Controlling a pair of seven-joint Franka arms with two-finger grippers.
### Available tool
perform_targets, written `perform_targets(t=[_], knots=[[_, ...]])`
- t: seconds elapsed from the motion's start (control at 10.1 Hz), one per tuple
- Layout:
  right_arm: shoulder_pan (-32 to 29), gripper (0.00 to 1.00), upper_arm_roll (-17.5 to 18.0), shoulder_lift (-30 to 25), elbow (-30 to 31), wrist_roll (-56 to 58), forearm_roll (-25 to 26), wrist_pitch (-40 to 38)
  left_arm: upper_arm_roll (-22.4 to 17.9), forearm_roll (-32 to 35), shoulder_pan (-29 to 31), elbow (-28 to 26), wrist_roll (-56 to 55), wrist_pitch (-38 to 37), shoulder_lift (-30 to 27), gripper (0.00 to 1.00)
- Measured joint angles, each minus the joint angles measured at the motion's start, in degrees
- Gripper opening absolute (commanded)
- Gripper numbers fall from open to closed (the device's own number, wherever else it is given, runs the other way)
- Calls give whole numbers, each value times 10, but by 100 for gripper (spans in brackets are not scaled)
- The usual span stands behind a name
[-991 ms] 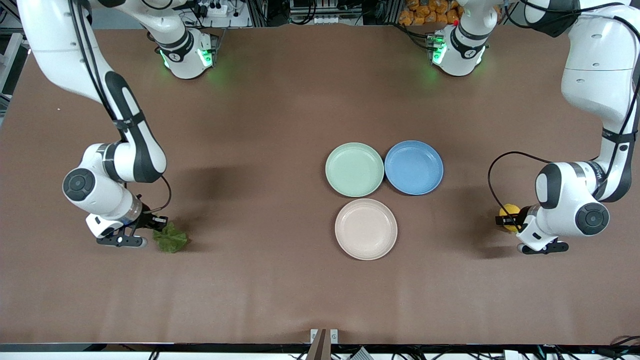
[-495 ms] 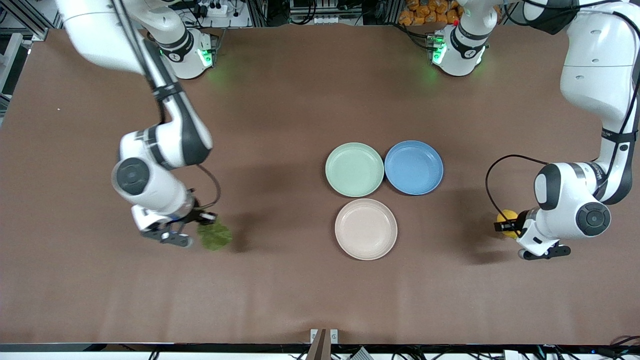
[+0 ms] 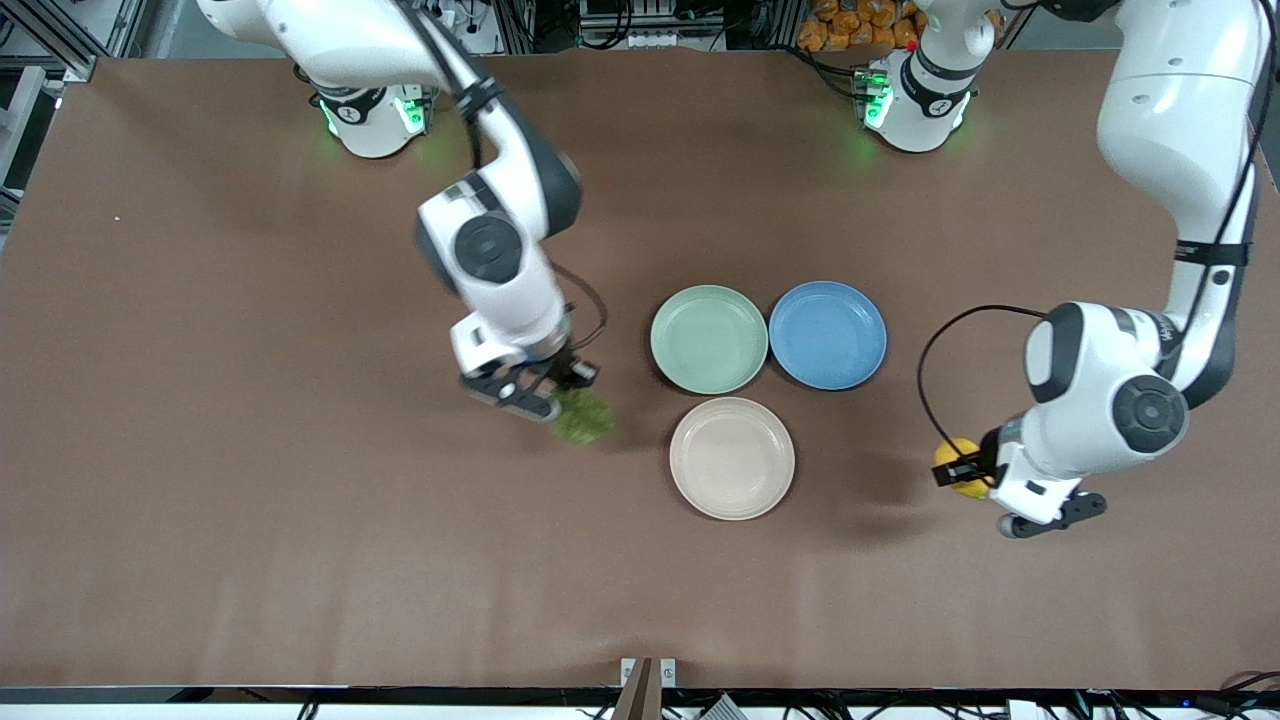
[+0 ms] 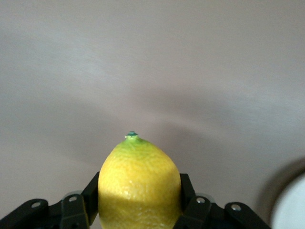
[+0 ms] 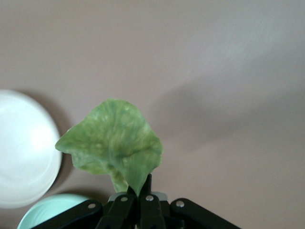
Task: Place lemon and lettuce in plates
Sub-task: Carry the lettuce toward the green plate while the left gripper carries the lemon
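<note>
A brown desk [image 3: 250,560] seen from above holds three round plates grouped near its middle. A mint green plate [image 3: 709,339] and a blue plate [image 3: 828,334] sit side by side with their rims almost touching, the blue one toward the left arm's end of the desk. A beige plate [image 3: 732,458] lies nearer the front camera, just below the green one in that view. The right arm reaches in from its base at the top of the front view, and the right gripper [image 3: 560,392] hangs in the air over bare desk just beside the green and beige plates, on the right arm's side of them. Its jaws are pinched tight on the stem end of the lettuce [image 3: 584,418], a ruffled green leaf that hangs free of the desk; in the right wrist view the lettuce [image 5: 114,143] spreads out from the closed jaws, with the beige plate [image 5: 24,148] and a sliver of the green plate [image 5: 52,212] beside it. The left gripper [image 3: 968,470] is up in the air over bare desk between the plates and the left arm's end. Its jaws are clamped on the two sides of the lemon [image 3: 955,466]; the left wrist view shows the lemon [image 4: 139,183] gripped with its pointed, green-tipped end facing away from the gripper.
</note>
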State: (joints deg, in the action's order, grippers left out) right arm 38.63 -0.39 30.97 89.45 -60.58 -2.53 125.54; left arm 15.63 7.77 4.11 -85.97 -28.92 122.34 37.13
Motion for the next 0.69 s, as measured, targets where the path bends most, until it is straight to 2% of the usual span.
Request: perform_targets(t=[0.4,0.69], knots=[[123,0,2,38,0,-149,-17,85,4,0,-87,15,-130,1,-3,0],[164,1,1,75,-1,-186,-17,140,4,0,-144,17,-224,48,2,0]])
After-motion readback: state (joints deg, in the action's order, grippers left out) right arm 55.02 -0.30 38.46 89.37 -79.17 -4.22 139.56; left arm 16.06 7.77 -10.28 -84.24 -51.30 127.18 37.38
